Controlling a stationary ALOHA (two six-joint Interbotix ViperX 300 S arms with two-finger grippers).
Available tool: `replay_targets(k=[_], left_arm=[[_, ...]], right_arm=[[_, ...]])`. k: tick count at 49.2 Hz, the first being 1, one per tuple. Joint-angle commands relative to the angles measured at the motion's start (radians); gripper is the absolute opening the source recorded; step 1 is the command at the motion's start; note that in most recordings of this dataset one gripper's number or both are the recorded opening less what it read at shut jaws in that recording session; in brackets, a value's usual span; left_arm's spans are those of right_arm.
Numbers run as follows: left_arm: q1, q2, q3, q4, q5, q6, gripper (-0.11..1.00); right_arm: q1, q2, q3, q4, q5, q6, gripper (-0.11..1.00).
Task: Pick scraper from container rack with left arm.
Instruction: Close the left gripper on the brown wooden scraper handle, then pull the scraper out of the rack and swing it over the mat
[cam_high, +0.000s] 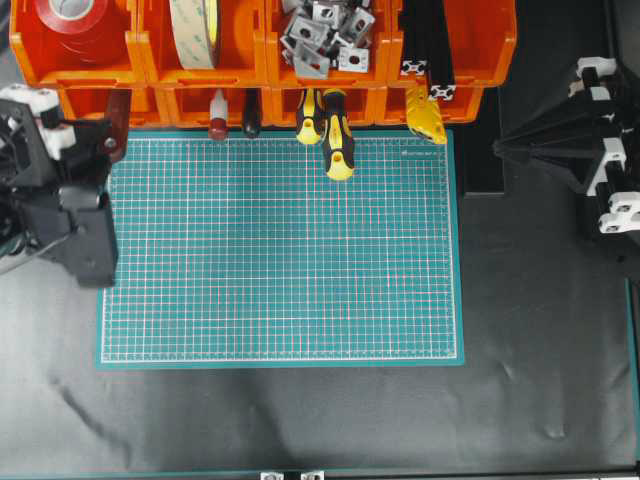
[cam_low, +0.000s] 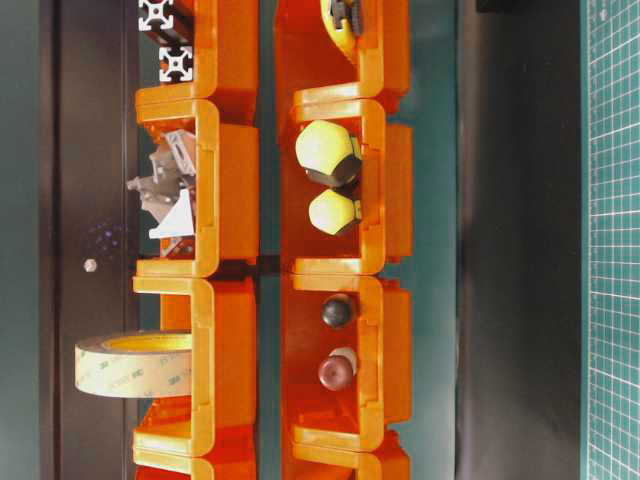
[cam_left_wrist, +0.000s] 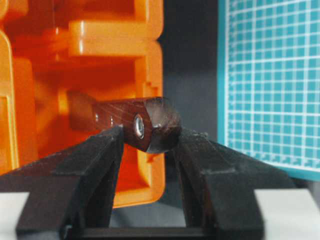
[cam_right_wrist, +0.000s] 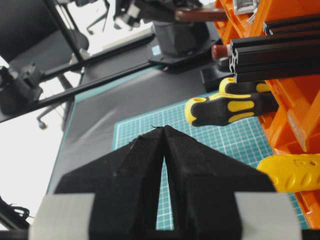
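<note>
The scraper (cam_left_wrist: 137, 122) sits in the container rack (cam_high: 100, 70), its reddish-brown wooden handle poking out of the open front of a lower orange bin at the centre of the left wrist view, blade end hidden inside the bin. That storage leaves the handle as the only part within reach, which explains the approach: the left gripper (cam_left_wrist: 147, 145) comes at it end-on, one black finger on each side of the handle butt just behind the metal-ringed hole. The jaws are drawn in narrow around the handle and look to be touching it on both sides, so the gripper appears to be holding the scraper, though the tool has not left the bin. In the overhead view the left arm (cam_high: 55, 190) lies at the left edge of the frame, beside the green mat (cam_high: 280, 250), and the handle shows as a dark red sliver (cam_high: 118, 115) under the leftmost lower bin. The yellow-and-black screwdrivers (cam_high: 330, 130) hang out of a bin near the upper middle, side by side. The right gripper (cam_right_wrist: 164, 150) is pressed shut and empty over the worktop (cam_high: 540, 300) at the right. A straight pull along the handle's line seems the safest way out, since tilting could catch the blade on the bin.
</note>
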Motion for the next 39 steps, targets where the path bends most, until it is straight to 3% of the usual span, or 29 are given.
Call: replay_targets(k=[1,13,27,39], left_arm=[[-0.049,-0.017,-0.069,0.003,0.032,-0.003,0.33],[-0.160,-0.034,-0.215,0.003,0.173,0.009,0.23],[-0.247,-0.031,-0.377,0.003,0.293,0.123,0.20],[-0.337,0.014,-0.503,0.003,0.267,0.181,0.20]], right_arm=[[0.000,0.006,-0.020,0.002,-0.002,0.002,-0.01],[0.000,0.008,-0.012,0.002,0.000,0.002,-0.01],[0.000,0.008,-0.009,0.002,-0.002,0.002,-0.01],[0.000,0.008,-0.006,0.002,-0.002,0.003,-0.01]])
